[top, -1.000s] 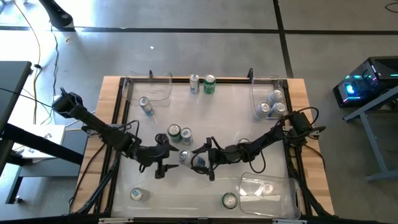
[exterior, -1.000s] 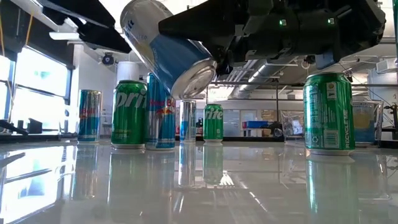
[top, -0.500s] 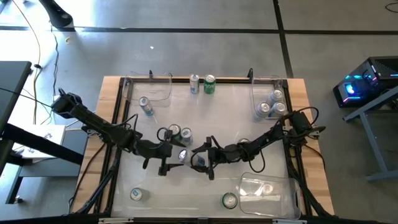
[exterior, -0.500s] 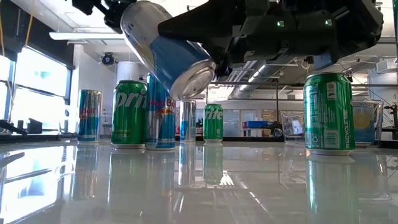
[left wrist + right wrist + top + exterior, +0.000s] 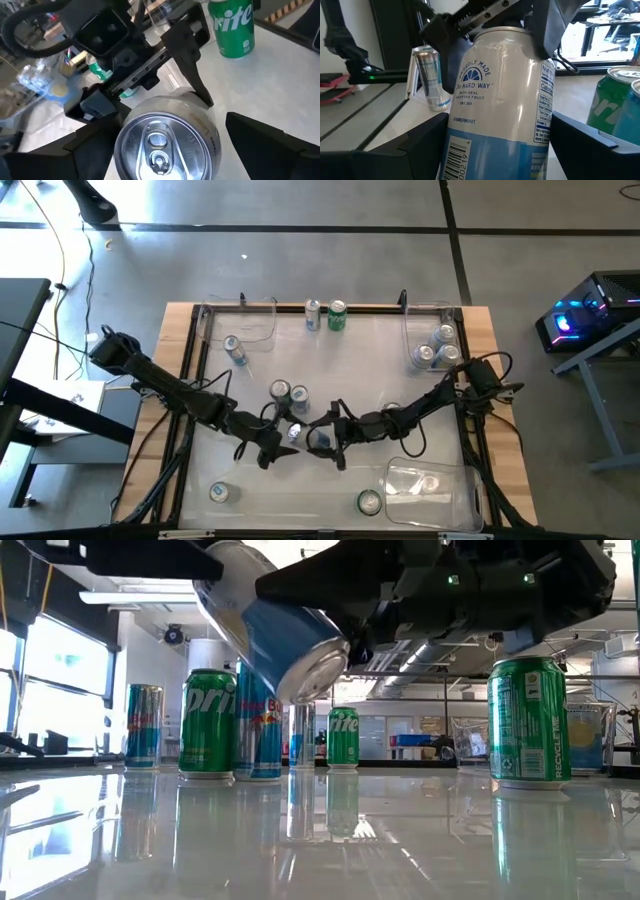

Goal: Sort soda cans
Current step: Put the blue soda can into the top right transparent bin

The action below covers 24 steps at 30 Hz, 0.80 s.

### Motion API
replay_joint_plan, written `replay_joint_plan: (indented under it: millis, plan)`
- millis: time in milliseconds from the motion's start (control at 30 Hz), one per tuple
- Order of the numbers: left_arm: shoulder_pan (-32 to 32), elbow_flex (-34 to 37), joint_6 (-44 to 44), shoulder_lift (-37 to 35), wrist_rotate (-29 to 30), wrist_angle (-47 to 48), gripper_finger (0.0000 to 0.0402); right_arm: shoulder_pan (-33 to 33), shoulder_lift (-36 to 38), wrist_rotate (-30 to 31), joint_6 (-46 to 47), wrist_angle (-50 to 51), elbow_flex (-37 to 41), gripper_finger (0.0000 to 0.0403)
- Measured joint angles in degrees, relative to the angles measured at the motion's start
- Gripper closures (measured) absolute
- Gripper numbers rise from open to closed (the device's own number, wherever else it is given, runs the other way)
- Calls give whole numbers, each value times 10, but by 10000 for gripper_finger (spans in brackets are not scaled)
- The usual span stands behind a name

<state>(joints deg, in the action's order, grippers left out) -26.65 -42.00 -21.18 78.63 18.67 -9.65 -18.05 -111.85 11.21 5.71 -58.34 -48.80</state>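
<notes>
The right gripper (image 5: 318, 438) holds a blue-and-white can (image 5: 268, 625) at mid-counter, its jaws clamped on the can's smooth cylindrical sides — in the low view the can hangs tilted above the glossy counter (image 5: 320, 840), its shiny silver end angled down. The left gripper (image 5: 283, 437) is at the can's other end: its wrist view looks onto the round aluminium top (image 5: 160, 150) with the pull tab, its two dark wedge-shaped fingers (image 5: 270, 145) standing wide on either side, apart from the can. The right wrist view shows the can's label (image 5: 495, 100), white above and pale blue below, with a barcode. Just behind the grippers a green can (image 5: 280, 391) and a blue one (image 5: 299, 395) stand upright side by side; in the low view the green one reads as a ribbed-neck cylinder beside a taller slim blue-silver can. Two more cans, one silver-blue (image 5: 313, 313) and one green (image 5: 337, 314), stand at the far edge between two clear plastic bins — the far right bin (image 5: 408, 330) holds three cans (image 5: 436, 348). A slim can (image 5: 235, 350) stands near the far left bin (image 5: 262, 330). At the near edge stand a silver-topped can (image 5: 219, 492) and a green one (image 5: 369, 502), the latter beside a third clear bin (image 5: 400, 478) with rounded corners.
</notes>
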Motion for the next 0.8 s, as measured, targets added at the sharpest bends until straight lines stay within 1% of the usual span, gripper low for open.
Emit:
replay_joint_plan:
  millis: [133,233,333,433,667,800]
  plan:
    - [-7,0,-19,-4,3,15,45,10,0,-32,19,0,0,94]
    - [-13,0,-59,-6,9,32,45,20,0,-63,33,0,0,94]
    - [-19,0,-105,-6,30,46,45,31,0,-95,48,1,0,94]
    - [-19,0,-131,-6,38,49,45,38,0,-116,61,0,0,94]
    - [-13,0,-121,-6,38,46,45,44,0,-120,65,-1,-2,94]
    - [-6,0,-127,1,32,32,45,47,0,-142,78,2,-9,94]
